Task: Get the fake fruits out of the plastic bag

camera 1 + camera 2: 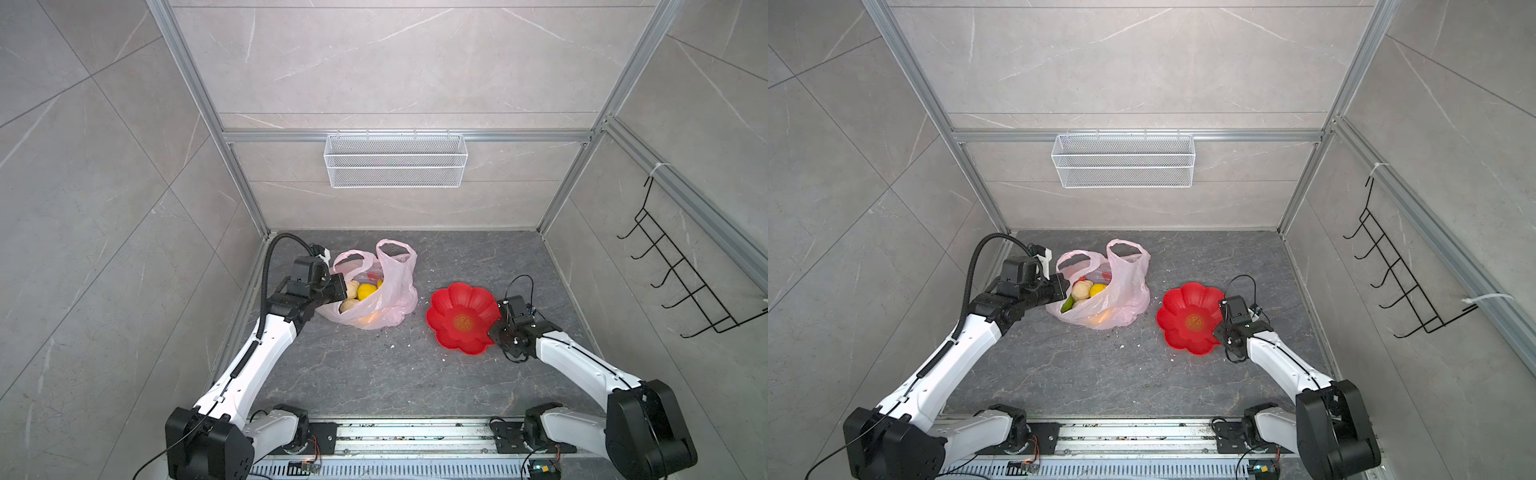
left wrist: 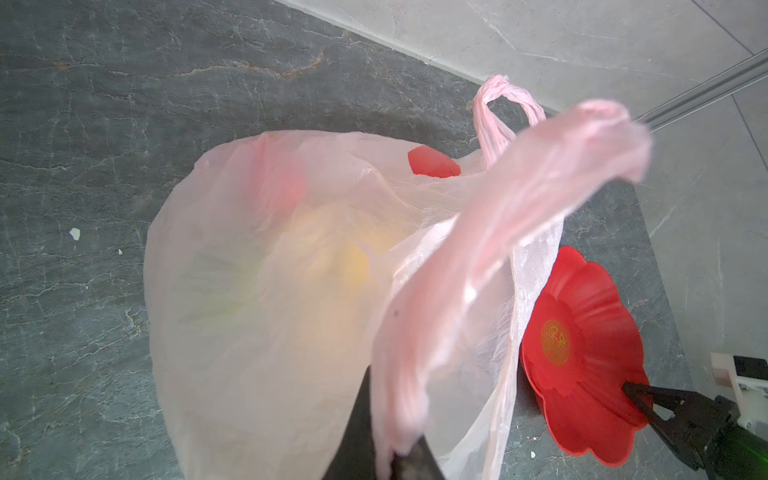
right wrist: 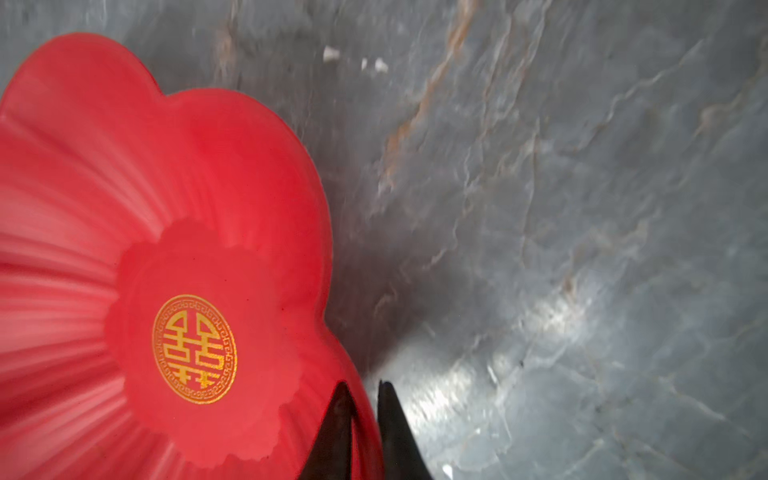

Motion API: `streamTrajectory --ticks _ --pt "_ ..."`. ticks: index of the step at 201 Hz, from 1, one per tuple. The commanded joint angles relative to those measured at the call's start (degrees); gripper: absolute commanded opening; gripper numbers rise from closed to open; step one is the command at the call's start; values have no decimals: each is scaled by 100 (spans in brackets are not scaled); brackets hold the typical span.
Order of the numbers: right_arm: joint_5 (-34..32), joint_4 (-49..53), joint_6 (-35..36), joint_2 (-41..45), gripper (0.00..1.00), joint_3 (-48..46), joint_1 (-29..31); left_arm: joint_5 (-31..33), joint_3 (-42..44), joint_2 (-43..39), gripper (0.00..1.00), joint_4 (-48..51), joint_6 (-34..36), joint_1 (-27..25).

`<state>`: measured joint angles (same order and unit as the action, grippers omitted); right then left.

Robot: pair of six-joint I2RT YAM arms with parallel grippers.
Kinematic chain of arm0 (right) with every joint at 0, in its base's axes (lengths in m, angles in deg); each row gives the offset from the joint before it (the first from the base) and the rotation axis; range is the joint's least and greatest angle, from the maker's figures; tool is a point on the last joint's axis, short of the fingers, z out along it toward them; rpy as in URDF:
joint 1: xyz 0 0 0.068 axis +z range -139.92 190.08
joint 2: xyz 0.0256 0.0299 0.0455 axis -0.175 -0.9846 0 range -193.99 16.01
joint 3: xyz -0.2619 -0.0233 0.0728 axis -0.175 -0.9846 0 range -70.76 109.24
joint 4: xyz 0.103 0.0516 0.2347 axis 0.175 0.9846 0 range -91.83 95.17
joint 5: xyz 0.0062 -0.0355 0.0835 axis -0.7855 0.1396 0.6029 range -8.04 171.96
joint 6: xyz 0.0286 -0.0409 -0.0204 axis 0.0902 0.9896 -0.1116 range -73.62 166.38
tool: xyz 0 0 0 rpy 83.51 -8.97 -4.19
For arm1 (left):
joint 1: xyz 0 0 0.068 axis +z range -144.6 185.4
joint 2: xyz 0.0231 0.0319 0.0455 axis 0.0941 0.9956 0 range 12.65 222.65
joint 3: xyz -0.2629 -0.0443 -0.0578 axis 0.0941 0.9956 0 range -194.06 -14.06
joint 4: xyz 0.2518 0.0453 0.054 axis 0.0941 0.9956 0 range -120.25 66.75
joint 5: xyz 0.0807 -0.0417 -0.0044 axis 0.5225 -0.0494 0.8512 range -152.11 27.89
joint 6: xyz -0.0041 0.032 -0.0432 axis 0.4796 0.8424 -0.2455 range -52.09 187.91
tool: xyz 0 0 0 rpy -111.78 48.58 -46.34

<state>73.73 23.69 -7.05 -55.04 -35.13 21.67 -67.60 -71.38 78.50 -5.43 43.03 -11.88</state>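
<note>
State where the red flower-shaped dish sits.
In both top views the red dish sits right of the plastic bag, its near-right rim pinched by the right gripper.

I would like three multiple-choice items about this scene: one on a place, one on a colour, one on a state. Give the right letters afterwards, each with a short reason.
1. Where does the dish lie?
A. right of the bag
B. inside the bag
C. left of the bag

2. What colour is the bag?
A. pale pink
B. blue
C. black

3. What is the state of the right gripper?
A. open, above the dish
B. shut on the dish's rim
C. shut on the bag

Key:
1 A: in both top views the dish lies to the right of the bag.
2 A: its thin film looks pale pink.
3 B: in the right wrist view one finger is inside the rim and one outside.
</note>
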Motion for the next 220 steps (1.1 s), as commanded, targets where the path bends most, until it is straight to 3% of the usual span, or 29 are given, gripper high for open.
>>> streamTrajectory --ticks 1,19,61,81,116,136,161,192,220 --pt "-69 187 477 -370 13 246 -401 247 110 -348 7 -224 -128 -222" --pt "1 181 682 -540 16 409 -633 495 229 -528 6 -199 -209 -455" --pt "-14 381 1107 -556 46 656 -804 1452 548 -1032 5 -13 -652 -1356" --pt "27 578 1232 -326 55 748 -801 2138 668 -1322 5 224 -973 -1972" --pt "267 961 1516 235 57 950 -807 3009 1099 -1812 5 450 -1930 -3074" --pt "362 1233 1800 505 52 1223 -670 3708 1232 -1851 5 752 -2466 -3691" --pt "-70 1568 2073 540 54 1909 300 4242 1094 -1759 5 1057 -2761 -4180" --pt "-483 1668 2299 -164 55 3000 1832 5127 627 -1310 4 1626 -3094 -4939" --pt "-292 1183 2346 -925 61 3694 2772 5555 451 -935 4 1830 -3490 -5424"
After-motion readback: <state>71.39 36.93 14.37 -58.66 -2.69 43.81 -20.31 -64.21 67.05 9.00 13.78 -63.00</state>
